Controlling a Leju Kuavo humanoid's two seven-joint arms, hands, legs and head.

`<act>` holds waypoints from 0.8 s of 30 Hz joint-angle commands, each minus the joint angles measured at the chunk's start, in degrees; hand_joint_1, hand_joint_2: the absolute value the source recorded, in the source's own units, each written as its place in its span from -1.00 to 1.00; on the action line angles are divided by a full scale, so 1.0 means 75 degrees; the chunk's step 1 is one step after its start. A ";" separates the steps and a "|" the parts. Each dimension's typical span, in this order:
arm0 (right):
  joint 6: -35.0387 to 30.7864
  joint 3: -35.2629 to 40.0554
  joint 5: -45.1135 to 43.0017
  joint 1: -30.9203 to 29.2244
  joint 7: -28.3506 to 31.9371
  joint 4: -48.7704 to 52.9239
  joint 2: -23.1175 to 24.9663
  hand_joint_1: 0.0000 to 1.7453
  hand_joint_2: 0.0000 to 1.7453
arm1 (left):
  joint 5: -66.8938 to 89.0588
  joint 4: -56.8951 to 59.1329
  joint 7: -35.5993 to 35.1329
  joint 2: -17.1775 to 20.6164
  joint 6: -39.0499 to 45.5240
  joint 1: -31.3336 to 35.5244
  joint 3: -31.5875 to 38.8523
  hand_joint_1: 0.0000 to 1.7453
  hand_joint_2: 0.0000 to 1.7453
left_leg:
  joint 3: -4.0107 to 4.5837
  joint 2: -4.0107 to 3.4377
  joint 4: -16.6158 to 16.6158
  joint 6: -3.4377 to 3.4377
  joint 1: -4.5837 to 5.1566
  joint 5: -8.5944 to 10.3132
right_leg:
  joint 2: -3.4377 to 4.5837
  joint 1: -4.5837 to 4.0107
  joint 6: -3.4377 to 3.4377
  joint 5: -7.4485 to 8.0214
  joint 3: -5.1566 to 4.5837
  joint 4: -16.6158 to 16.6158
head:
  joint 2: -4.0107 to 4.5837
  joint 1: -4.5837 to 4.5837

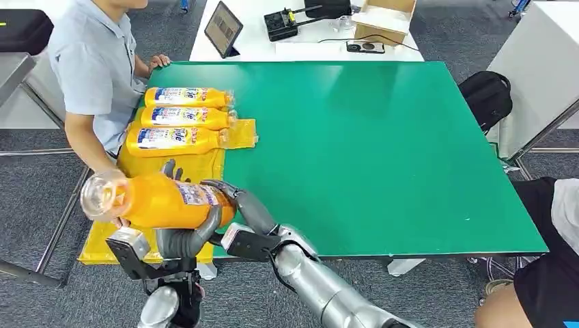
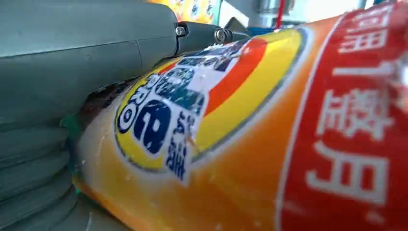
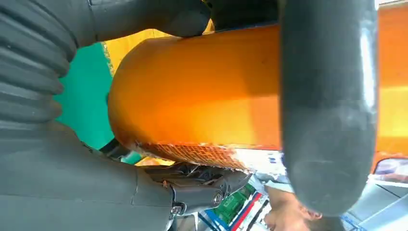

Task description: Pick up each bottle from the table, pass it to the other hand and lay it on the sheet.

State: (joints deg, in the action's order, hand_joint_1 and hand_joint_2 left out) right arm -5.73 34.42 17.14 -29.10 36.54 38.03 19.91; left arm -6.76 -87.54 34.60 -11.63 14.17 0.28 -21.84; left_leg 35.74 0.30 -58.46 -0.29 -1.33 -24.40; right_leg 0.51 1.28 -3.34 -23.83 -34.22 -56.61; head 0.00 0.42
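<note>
We see four orange bottles in total, one in the air and three down. Nearest us, the held bottle (image 1: 153, 200) lies roughly horizontal above the near left corner of the table, clear cap end pointing left, over the yellow sheet (image 1: 102, 249). Left hand (image 1: 179, 236) cups it from underneath, fingers curling up around the body; in the left wrist view the label sits right against the grey thumb (image 2: 86, 53), so we call that a grip. Right hand (image 1: 239, 205) wraps the other end of the same bottle, and in the right wrist view a dark finger (image 3: 327, 96) crosses its orange body, pressed onto it. So both hands are on one bottle. Further out, three bottles lie side by side on the sheet, touching or nearly so, caps pointing right: near one (image 1: 179, 139), middle one (image 1: 184, 117), far one (image 1: 186, 97). One green table (image 1: 382, 157) carries the sheet along its left edge. One person (image 1: 95, 68) in a light blue shirt sits at the left side, a hand (image 1: 158, 61) resting on the far left corner. Behind the green table, a white table (image 1: 259, 44) holds one tablet (image 1: 222, 29), one black device (image 1: 281, 24) and one cardboard box (image 1: 384, 20). One black backpack (image 1: 486, 96) sits on the floor at the right.
</note>
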 commanded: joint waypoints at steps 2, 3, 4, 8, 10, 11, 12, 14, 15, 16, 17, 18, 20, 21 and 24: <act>-0.0057 0.0737 0.0067 0.0045 0.0016 -0.0854 -0.0166 0.42 1.00 | -0.1695 0.0147 -0.0680 0.0323 -0.2016 0.0527 -0.0145 1.00 1.00 | -0.0029 0.0017 0.0010 0.0009 -0.0002 -0.0003 | -0.0026 -0.0007 0.0018 -0.0009 0.0037 0.0013 | 0.0000 0.0000; -0.0033 0.0713 0.0060 0.0047 0.0009 -0.0854 -0.0198 0.42 1.00 | -0.1805 0.0152 -0.0720 0.0337 -0.2187 0.0492 -0.0105 1.00 1.00 | -0.0020 0.0015 0.0007 0.0008 -0.0003 -0.0003 | -0.0022 -0.0007 0.0014 -0.0007 0.0027 0.0009 | 0.0000 0.0000; -0.0030 0.0695 0.0056 0.0051 0.0005 -0.0848 -0.0222 -0.12 1.00 | -0.1900 0.0153 -0.0758 0.0351 -0.2320 0.0466 -0.0093 1.00 1.00 | -0.0034 0.0021 0.0012 0.0011 -0.0002 -0.0004 | -0.0031 -0.0008 0.0021 -0.0011 0.0043 0.0014 | 0.0000 -0.0003; -0.0020 0.0510 -0.0025 0.0144 -0.0044 -0.0723 -0.0314 -1.00 1.00 | -0.2043 0.0155 -0.0845 0.0302 -0.2592 0.0345 0.0141 1.00 1.00 | -0.0021 0.0017 0.0009 0.0008 -0.0002 -0.0001 | -0.0029 -0.0006 0.0014 -0.0008 0.0027 0.0011 | 0.0000 -0.0003; 0.0015 0.0497 -0.0028 0.0163 -0.0042 -0.0687 -0.0356 -1.00 -1.00 | -0.2065 0.0145 -0.0849 0.0320 -0.2644 0.0323 0.0176 1.00 1.00 | -0.0028 0.0020 0.0012 0.0011 0.0000 -0.0003 | -0.0031 -0.0004 0.0017 -0.0011 0.0035 0.0013 | 0.0000 -0.0003; 0.0061 0.0453 -0.0047 0.0205 -0.0072 -0.0620 -0.0393 -1.00 -1.00 | -0.2100 0.0135 -0.0867 0.0303 -0.2726 0.0283 0.0248 1.00 1.00 | -0.0022 0.0015 0.0007 0.0010 -0.0003 -0.0004 | -0.0024 -0.0007 0.0015 -0.0008 0.0029 0.0012 | 0.0000 0.0000; 0.0062 0.0405 -0.0057 0.0245 -0.0087 -0.0535 -0.0433 -1.00 -1.00 | -0.2116 0.0098 -0.0867 0.0302 -0.2802 0.0244 0.0317 1.00 1.00 | -0.0033 0.0018 0.0011 0.0013 -0.0001 -0.0006 | -0.0029 -0.0006 0.0019 -0.0012 0.0043 0.0013 | 0.0000 0.0000; 0.0004 0.0376 0.0001 0.0336 -0.0036 -0.0350 -0.0541 -1.00 -1.00 | -0.2109 0.0046 -0.0882 0.0347 -0.2939 0.0186 0.0410 1.00 1.00 | -0.0018 0.0011 0.0009 0.0007 0.0001 -0.0002 | -0.0019 -0.0003 0.0013 -0.0007 0.0022 0.0009 | 0.0000 -0.0003; -0.0190 0.0360 0.0138 0.0436 0.0077 -0.0149 -0.0643 -1.00 -1.00 | -0.1980 0.0035 -0.0873 0.0358 -0.2922 0.0154 0.0526 1.00 1.00 | -0.0031 0.0014 0.0010 0.0011 -0.0002 -0.0007 | -0.0024 -0.0007 0.0020 -0.0012 0.0036 0.0012 | 0.0000 0.0003; -0.0174 0.0349 0.0138 0.0462 0.0077 -0.0103 -0.0674 -1.00 -1.00 | -0.1989 0.0029 -0.0877 0.0366 -0.2925 0.0148 0.0573 1.00 1.00 | -0.0026 0.0020 0.0009 0.0009 -0.0003 -0.0005 | -0.0029 -0.0008 0.0017 -0.0011 0.0034 0.0012 | 0.0000 0.0000; -0.0359 0.0315 0.0255 0.0584 0.0165 0.0172 -0.0769 -1.00 -1.00 | -0.1909 0.0047 -0.0916 0.0368 -0.2889 0.0128 0.0689 1.00 1.00 | -0.0039 0.0021 0.0013 0.0012 -0.0005 -0.0008 | -0.0034 -0.0011 0.0024 -0.0014 0.0048 0.0017 | 0.0000 0.0000; -0.0474 0.0254 0.0313 0.0703 0.0261 0.0417 -0.0838 -1.00 -1.00 | -0.1743 0.0072 -0.0938 0.0382 -0.2762 0.0105 0.0797 1.00 1.00 | -0.0031 0.0021 0.0013 0.0010 -0.0002 -0.0005 | -0.0032 -0.0007 0.0018 -0.0012 0.0039 0.0015 | 0.0000 -0.0003; -0.0621 0.0171 0.0376 0.0886 0.0351 0.0828 -0.0930 -1.00 -1.00 | -0.1473 0.0118 -0.0917 0.0424 -0.2552 0.0085 0.0952 1.00 1.00 | -0.0031 0.0022 0.0011 0.0012 -0.0003 -0.0006 | -0.0034 -0.0008 0.0020 -0.0013 0.0040 0.0015 | 0.0000 0.0003; -0.0751 0.0095 0.0423 0.1015 0.0442 0.1110 -0.0974 -1.00 -1.00 | -0.1159 0.0152 -0.0894 0.0454 -0.2319 0.0079 0.1047 1.00 1.00 | -0.0023 0.0016 0.0010 0.0009 0.0000 -0.0003 | -0.0025 -0.0004 0.0014 -0.0009 0.0028 0.0011 | 0.0000 -0.0003; -0.1149 -0.0064 0.0518 0.1325 0.0461 0.1826 -0.1100 -1.00 -1.00 | -0.0042 0.0305 -0.0787 0.0579 -0.1455 0.0153 0.1233 1.00 1.00 | -0.0016 0.0006 0.0009 0.0008 0.0000 -0.0002 | -0.0014 -0.0004 0.0013 -0.0005 0.0020 0.0010 | 0.0000 0.0006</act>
State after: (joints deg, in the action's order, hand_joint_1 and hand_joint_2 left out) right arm -10.43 35.06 19.80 -24.34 37.94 40.70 16.30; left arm -17.81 -87.56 27.85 -9.38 -4.87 -0.86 -16.54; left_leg 35.75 0.28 -58.46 -0.29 -1.32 -24.41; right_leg 0.52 1.29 -3.34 -23.83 -34.24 -56.61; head 0.00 0.46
